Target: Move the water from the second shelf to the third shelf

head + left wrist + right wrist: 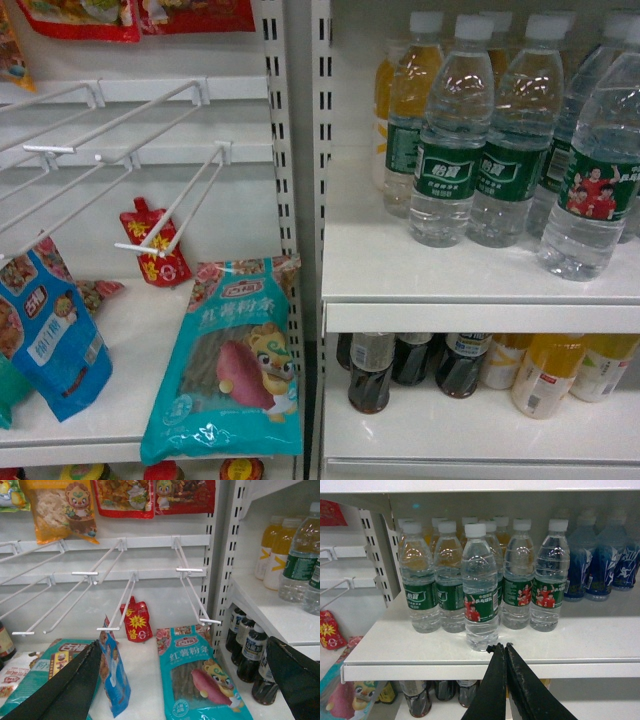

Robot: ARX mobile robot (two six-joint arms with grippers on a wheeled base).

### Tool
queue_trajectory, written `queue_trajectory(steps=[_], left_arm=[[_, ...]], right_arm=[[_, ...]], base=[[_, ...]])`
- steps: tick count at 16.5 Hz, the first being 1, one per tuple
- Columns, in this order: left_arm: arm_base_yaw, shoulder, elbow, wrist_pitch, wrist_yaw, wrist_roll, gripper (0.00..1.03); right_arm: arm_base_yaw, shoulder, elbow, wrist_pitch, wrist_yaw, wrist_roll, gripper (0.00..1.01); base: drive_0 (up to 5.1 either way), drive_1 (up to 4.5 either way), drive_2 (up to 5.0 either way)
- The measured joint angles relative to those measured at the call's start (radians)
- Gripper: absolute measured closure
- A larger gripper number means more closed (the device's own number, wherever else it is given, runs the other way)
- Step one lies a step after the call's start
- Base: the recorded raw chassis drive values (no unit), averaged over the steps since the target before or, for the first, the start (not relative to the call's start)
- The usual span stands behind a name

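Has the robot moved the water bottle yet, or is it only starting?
Only starting. Nothing looks done: the water bottles all stand on the white shelf, and one sits out in front, nearest the edge. The right gripper hangs just before that front bottle with its fingers pressed together, holding nothing. The left gripper is open by the snack bags. Grabbing, lifting and placing are all left.

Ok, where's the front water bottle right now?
In the right wrist view the front water bottle stands alone ahead of the row on the white shelf, near its front edge, just above the shut right tool.
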Motion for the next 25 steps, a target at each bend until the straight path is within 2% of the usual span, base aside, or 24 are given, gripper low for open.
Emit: queue_trajectory(steps=[10, 11, 12, 21, 22, 23, 25], left_arm=[[0.0, 0.0, 0.0, 0.0, 0.0, 0.0, 0.05], [0.0, 0.0, 0.0, -0.001, 0.0, 0.0, 0.05], [0.0, 0.0, 0.0, -0.001, 0.0, 0.0, 0.05], [0.0, 0.0, 0.0, 0.0, 0.0, 0.0, 0.05], [0.0, 0.0, 0.0, 0.0, 0.0, 0.0, 0.05], [0.0, 0.0, 0.0, 0.0, 0.0, 0.0, 0.05], [0.0, 0.0, 0.0, 0.0, 0.0, 0.0, 0.05]], right_arm=[[0.0, -0.203, -0.072, -0.12, 0.001, 0.0, 0.99], [0.0, -0.295, -0.072, -0.265, -0.001, 0.0, 0.99], [0.0, -0.368, -0.072, -0.278, 0.003, 0.0, 0.99], [0.0, -0.366, -0.072, -0.29, 0.003, -0.001, 0.99], [0.0, -0.366, -0.072, -0.29, 0.003, 0.0, 0.96], [0.0, -0.366, -0.072, -0.29, 0.003, 0.0, 0.88], [0.0, -0.366, -0.072, -0.29, 0.003, 0.0, 0.69]], base=[[0.0, 0.0, 0.0], [0.0, 0.0, 0.0], [0.0, 0.0, 0.0], [0.0, 0.0, 0.0], [0.0, 0.0, 0.0], [0.0, 0.0, 0.0], [0.0, 0.0, 0.0]])
